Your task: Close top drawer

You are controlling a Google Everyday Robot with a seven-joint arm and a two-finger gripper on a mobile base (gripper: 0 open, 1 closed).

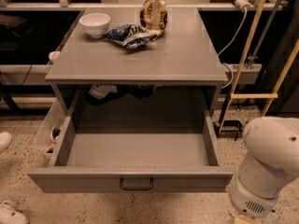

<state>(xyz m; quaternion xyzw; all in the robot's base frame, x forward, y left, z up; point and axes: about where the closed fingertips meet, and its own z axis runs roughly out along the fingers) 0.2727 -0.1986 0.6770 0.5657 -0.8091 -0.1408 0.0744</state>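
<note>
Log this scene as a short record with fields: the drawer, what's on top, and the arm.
top drawer: pulled far out, dark items at the back inside
handle: black bar, centred on the front panel
cabinet top: bowl, blue bag and brown bag toward the back
arm: white segment at lower right, by the drawer's right front corner
end effector: partly in view at the bottom edge, lower right
task: drawer not yet closed

The top drawer point(84, 182) looks like matt, smooth grey metal, its handle point(136, 187) dark. The cabinet top point(154, 59) has a soft sheen; on it, a glossy white bowl point(95, 23) and crinkled shiny bags point(131, 34). The arm's shell point(271, 157) is smooth white plastic; the gripper is partly in view. The floor point(187, 211) is speckled stone.
</note>
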